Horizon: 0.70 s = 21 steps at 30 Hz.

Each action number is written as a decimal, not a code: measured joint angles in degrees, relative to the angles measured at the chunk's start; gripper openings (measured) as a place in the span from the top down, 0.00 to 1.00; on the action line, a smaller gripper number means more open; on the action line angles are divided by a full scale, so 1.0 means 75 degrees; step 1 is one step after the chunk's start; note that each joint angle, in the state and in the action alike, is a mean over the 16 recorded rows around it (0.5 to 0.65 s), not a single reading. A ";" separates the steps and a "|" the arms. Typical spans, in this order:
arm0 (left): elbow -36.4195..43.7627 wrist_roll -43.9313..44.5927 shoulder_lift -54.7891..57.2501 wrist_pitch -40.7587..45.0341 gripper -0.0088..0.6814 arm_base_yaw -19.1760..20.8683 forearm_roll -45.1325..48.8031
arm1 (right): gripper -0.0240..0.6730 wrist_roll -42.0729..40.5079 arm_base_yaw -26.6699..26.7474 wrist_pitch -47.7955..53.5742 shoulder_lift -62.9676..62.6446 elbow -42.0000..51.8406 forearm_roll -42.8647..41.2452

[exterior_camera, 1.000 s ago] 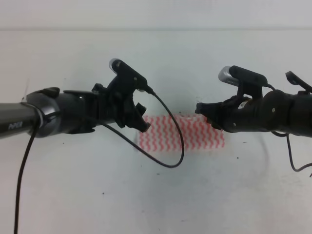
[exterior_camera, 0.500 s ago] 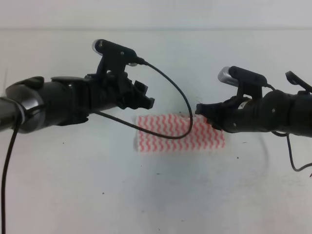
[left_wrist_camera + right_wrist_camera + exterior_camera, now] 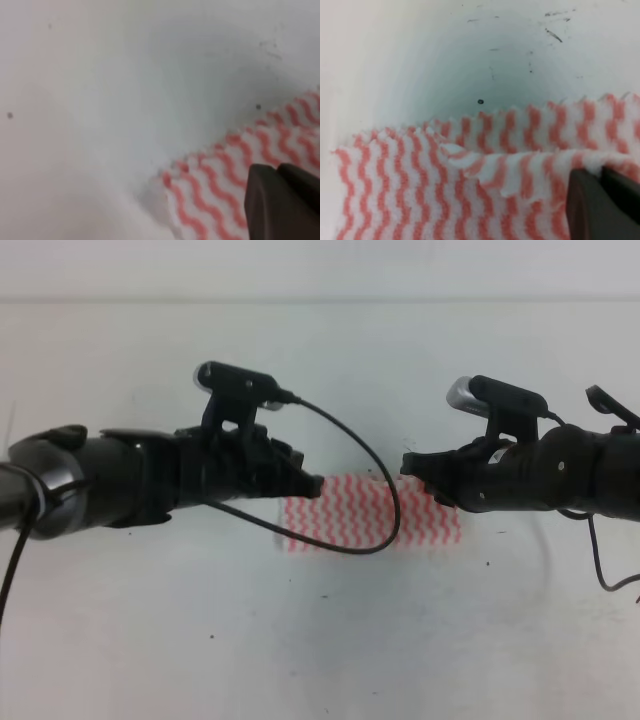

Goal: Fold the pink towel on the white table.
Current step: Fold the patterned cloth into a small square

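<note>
white table (image 3: 150, 640) | pink towel (image 3: 350, 515) flat | left tool (image 3: 310, 483), right tool (image 3: 412, 462): opening unclear

The pink towel (image 3: 375, 512) is a thin cloth with pink-red and white wavy zigzag stripes. It lies as a narrow horizontal band near the centre of the white table (image 3: 320, 640). In the right wrist view, its upper layer (image 3: 485, 170) overlaps a lower layer, with a ragged raised edge.
</note>
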 joint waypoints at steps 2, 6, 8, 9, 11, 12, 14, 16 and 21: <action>0.0100 0.0035 0.0070 0.0165 0.99 0.0000 0.0015 | 0.99 0.0000 -0.0001 0.0000 -0.0001 0.0000 -0.0002; 0.0224 0.0133 0.0277 0.0398 0.99 -0.0001 0.0039 | 0.99 0.0000 -0.0003 0.0003 -0.0001 0.0000 -0.0007; 0.0228 0.0193 0.0415 0.0494 0.99 -0.0001 0.0052 | 0.99 0.0000 -0.0004 0.0004 -0.0005 -0.0001 -0.0011; 0.0221 0.0224 0.0486 0.0538 0.99 -0.0001 0.0057 | 0.99 0.0000 -0.0004 0.0004 -0.0005 -0.0001 -0.0012; 0.0190 0.0289 0.0632 0.0611 0.99 -0.0001 0.0062 | 0.99 -0.0001 -0.0004 0.0006 -0.0005 -0.0001 -0.0016; 0.0171 0.0322 0.0700 0.0637 0.99 -0.0001 0.0058 | 0.99 0.0000 -0.0003 0.0008 -0.0001 0.0000 -0.0017; 0.0125 0.0383 0.0825 0.0678 0.99 -0.0001 0.0051 | 0.99 0.0000 -0.0003 0.0012 -0.0001 0.0000 -0.0019; 0.0066 0.0440 0.0926 0.0682 0.99 -0.0001 0.0037 | 0.99 -0.0001 -0.0003 0.0014 -0.0001 0.0000 -0.0021; -0.0135 0.0666 0.1085 0.0694 0.99 0.0000 0.0000 | 0.99 0.0000 -0.0002 0.0011 0.0003 0.0001 -0.0025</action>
